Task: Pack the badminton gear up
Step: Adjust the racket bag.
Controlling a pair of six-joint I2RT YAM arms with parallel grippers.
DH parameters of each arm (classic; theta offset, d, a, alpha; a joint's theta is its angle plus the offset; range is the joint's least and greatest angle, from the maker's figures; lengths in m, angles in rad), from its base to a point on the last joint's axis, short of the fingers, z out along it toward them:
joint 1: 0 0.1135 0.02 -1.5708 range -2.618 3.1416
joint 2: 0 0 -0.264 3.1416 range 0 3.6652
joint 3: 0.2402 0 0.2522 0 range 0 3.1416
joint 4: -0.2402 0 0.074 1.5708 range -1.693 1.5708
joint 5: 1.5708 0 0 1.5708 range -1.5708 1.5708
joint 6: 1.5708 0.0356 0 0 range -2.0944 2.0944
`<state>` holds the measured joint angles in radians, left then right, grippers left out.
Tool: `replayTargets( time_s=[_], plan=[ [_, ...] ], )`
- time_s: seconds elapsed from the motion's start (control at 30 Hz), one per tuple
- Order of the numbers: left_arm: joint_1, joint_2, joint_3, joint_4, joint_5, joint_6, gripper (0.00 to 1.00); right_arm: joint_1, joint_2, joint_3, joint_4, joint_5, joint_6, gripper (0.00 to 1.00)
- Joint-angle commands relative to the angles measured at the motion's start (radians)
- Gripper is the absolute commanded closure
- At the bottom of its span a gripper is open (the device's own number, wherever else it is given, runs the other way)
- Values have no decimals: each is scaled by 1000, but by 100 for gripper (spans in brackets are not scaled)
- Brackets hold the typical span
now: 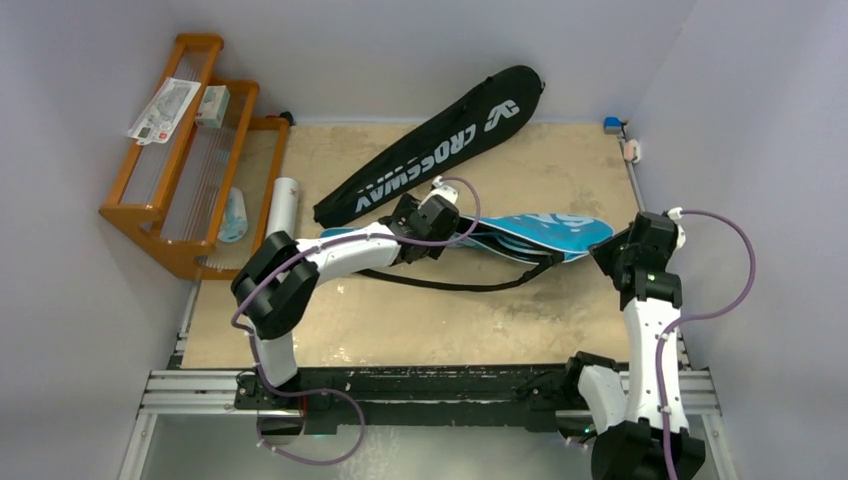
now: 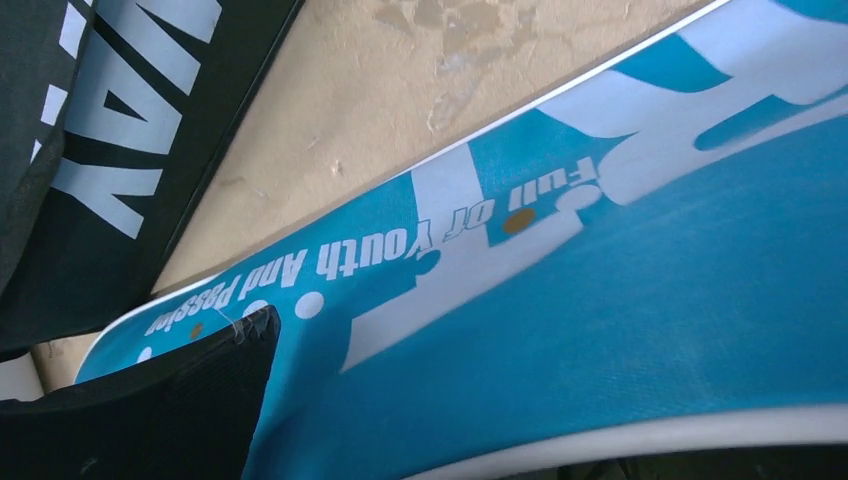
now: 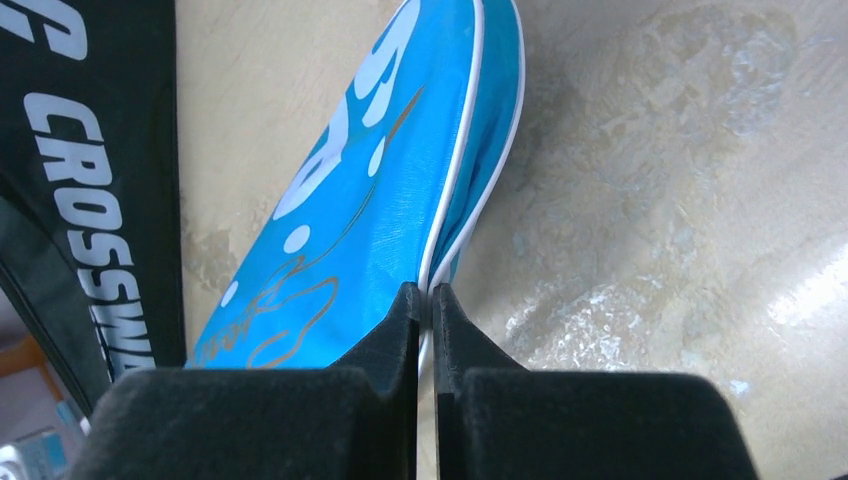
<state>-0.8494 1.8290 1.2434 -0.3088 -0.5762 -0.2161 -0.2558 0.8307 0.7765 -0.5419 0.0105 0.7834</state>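
Top external view gave us the layout. A blue racket-shaped fabric cover [image 1: 545, 235] lay across the middle of the tan table [image 1: 400, 320]. A long black "CROSSWAY" racket cover [image 1: 440, 148] slanted just behind it toward the back wall. A white cylindrical tube [image 1: 284, 205] lay near the left edge, beside the orange wooden rack [image 1: 150, 210]. The left gripper [image 1: 448, 232] sat over the blue cover's middle and the right gripper [image 1: 606, 245] was at its broad head end. We judged that the arms were posted apart so that one could anchor the rim while the other worked along the body. We could not tell whether a racket was inside.

Left wrist view showed only one black finger [image 2: 190, 400], low on the left. Its tip touched the printed face of the blue cover close to the white-piped edge. Its partner was out of frame, so we read the jaws as spread wide with nothing clamped between them. The black cover filled the upper left corner, apart from the blue one across a strip of bare table.

Right wrist view showed both black fingers [image 3: 395, 330] pressed together, with the white piping of the blue cover's rim pinched between them. This gripper was clenched on the rim. Two piped edges ran side by side away from the fingers. We took the grip as a way to steady that end of the cover.
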Motion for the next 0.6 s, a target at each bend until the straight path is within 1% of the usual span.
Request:
replayTargets(
  time_s=[0.0,0.1,0.2,0.33,0.4,0.43,0.47,0.5,0.53,0.57],
  plan=[
    [21,-79,86,-7,48,-85,14,6,14,-33,81,-124,-25,100],
    [-16,-196,64,-67,154,-149,14,5,33,-42,102,-150,-13,100],
    [-94,-363,-20,-45,276,-159,16,5,46,-42,112,-162,10,100],
    [-173,-472,-48,-101,404,-265,27,7,49,-32,111,-112,39,100],
    [-182,-503,-69,-88,517,-334,36,7,46,-32,125,-121,51,100],
    [-187,-518,-95,-38,595,-369,40,7,45,-30,128,-130,61,100],
    [-193,-528,-127,57,709,-409,43,6,45,-28,128,-140,75,100],
    [-203,-530,-162,151,785,-457,45,7,45,-27,129,-151,88,100],
    [-216,-523,-190,244,845,-508,48,9,47,-25,130,-165,98,100],
    [-231,-497,-208,328,876,-535,51,10,51,-23,129,-176,110,100]
  ],
)
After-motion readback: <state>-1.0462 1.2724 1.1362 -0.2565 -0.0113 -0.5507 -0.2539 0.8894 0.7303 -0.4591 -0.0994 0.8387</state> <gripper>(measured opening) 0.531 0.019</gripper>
